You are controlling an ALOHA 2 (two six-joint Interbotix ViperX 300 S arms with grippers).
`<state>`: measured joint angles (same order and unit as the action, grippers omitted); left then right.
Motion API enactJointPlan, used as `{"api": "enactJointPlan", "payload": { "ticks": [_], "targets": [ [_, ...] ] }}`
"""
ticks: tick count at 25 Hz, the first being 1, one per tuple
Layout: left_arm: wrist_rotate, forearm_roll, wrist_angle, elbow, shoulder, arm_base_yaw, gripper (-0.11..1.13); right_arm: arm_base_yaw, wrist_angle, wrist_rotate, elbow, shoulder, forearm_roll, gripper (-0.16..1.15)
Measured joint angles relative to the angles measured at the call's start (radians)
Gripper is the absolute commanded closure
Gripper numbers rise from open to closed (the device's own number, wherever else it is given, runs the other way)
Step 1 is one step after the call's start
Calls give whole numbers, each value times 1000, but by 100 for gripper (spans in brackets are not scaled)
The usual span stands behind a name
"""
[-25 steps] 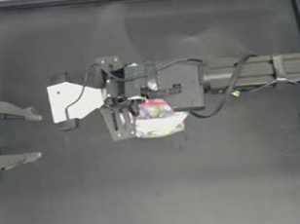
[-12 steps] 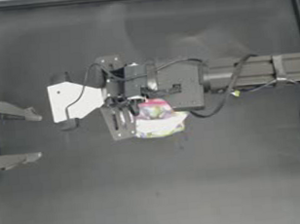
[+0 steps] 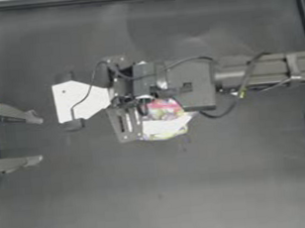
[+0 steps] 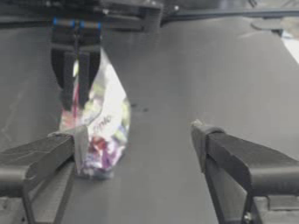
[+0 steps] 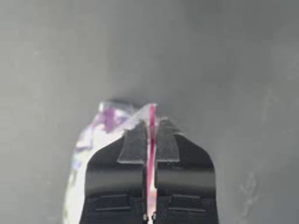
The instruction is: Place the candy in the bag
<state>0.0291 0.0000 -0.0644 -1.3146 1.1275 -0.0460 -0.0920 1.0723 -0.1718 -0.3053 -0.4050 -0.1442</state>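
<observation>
The right gripper [image 3: 134, 118], frame centre, pinches the soft, light clear plastic bag [image 3: 162, 119] by its pink strip; left gripper [image 3: 24, 138] waits open, left edge.

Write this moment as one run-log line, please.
right gripper: shut on bag, mid-table | left gripper: open, parked at left edge | candy: visible

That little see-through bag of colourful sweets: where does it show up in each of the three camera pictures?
Top view: the bag hangs near the table's middle, just under the right arm.
Left wrist view: it dangles upright across the table, beyond the left gripper, which is open.
Right wrist view: its pink strip sits clamped between the jaws.
Shared landmark: the right gripper pinching its mouth.
</observation>
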Motion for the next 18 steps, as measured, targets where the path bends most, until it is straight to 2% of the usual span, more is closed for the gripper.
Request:
{"api": "enactJointPlan", "payload": {
  "ticks": [4,8,18],
  "targets": [
    [0,-6,0,0,3,-9,2,-2,-18,6,31,25,3,93],
    [0,-15,0,0,-12,-21,2,-3,-86,8,104,77,28,93],
    [0,-25,-28,12,-156,-44,2,-2,-207,14,235,156,49,93]
  ]
}}
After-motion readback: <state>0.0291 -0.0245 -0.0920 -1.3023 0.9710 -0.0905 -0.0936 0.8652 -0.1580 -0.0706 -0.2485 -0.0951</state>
